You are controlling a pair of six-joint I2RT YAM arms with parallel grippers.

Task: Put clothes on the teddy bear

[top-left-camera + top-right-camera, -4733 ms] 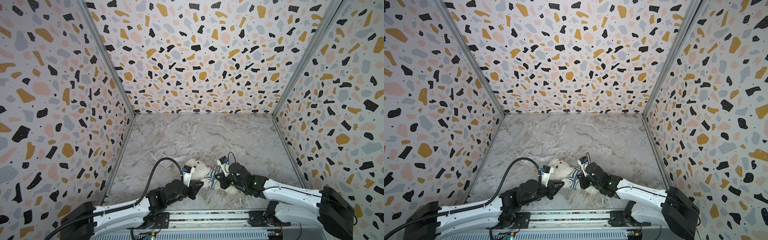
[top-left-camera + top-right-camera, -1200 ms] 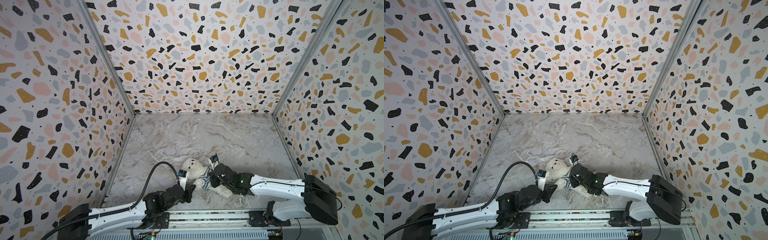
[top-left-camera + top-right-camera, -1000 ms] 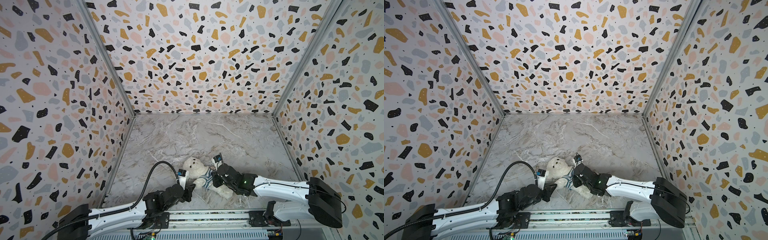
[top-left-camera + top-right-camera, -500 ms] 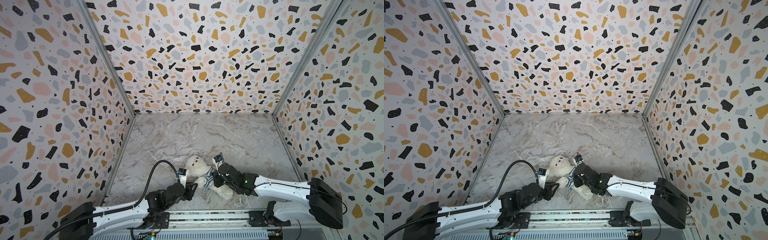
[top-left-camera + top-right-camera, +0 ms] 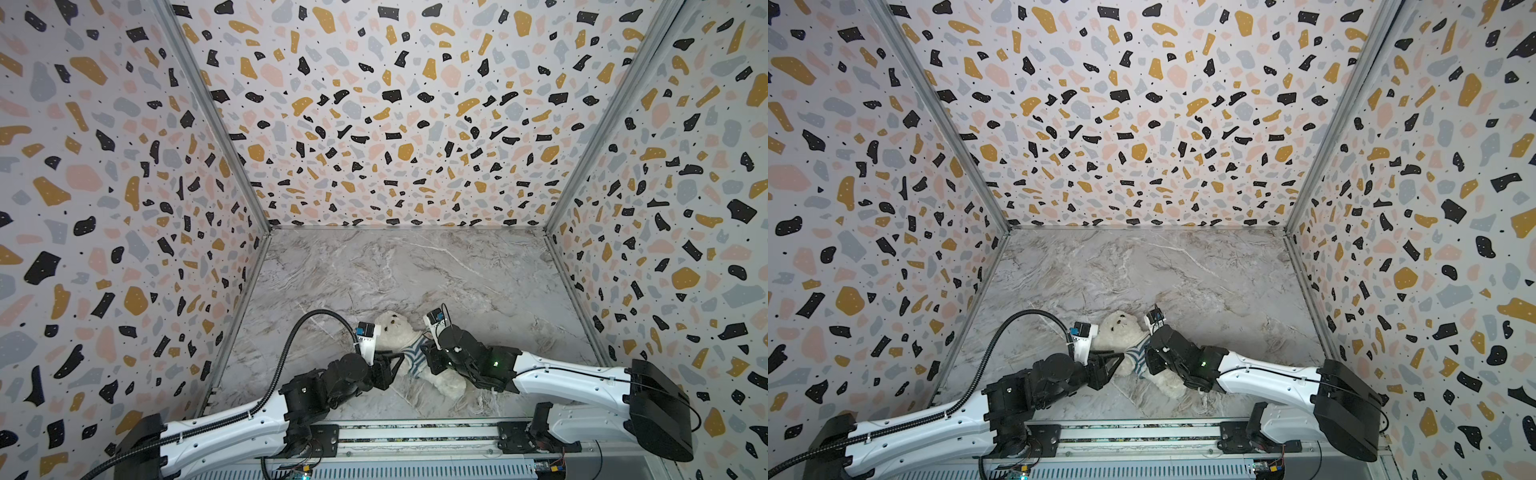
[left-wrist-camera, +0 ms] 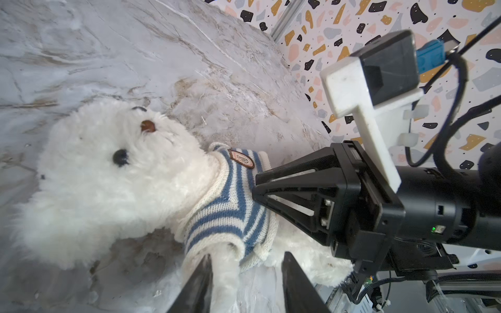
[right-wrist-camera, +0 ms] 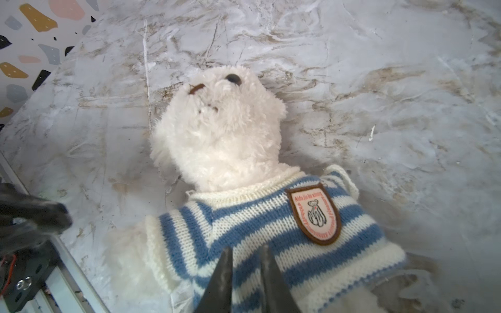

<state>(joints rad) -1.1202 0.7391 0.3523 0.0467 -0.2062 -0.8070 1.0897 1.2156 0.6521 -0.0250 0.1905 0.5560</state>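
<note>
The teddy bear [image 5: 392,328] [image 5: 1121,328] lies on its back on the marble floor, near the front, head pointing away. It wears a blue-and-white striped shirt [image 7: 244,216] with a badge [image 7: 314,214] on the chest. My left gripper [image 6: 246,268] [image 5: 397,361] is open at the bear's side. The bear's sleeved arm lies between its fingers, against one of them. My right gripper [image 7: 246,257] [image 5: 426,357] hovers at the shirt's chest from the other side. Its fingers are slightly parted, with knit showing in the narrow gap.
Terrazzo-patterned walls enclose the marble floor [image 5: 395,270] on three sides. A metal rail [image 5: 415,436] runs along the front edge under both arm bases. The two grippers nearly meet over the bear's torso.
Both grippers were shut a second ago and have now parted, the left wider than the right. The bear has shifted only slightly.
</note>
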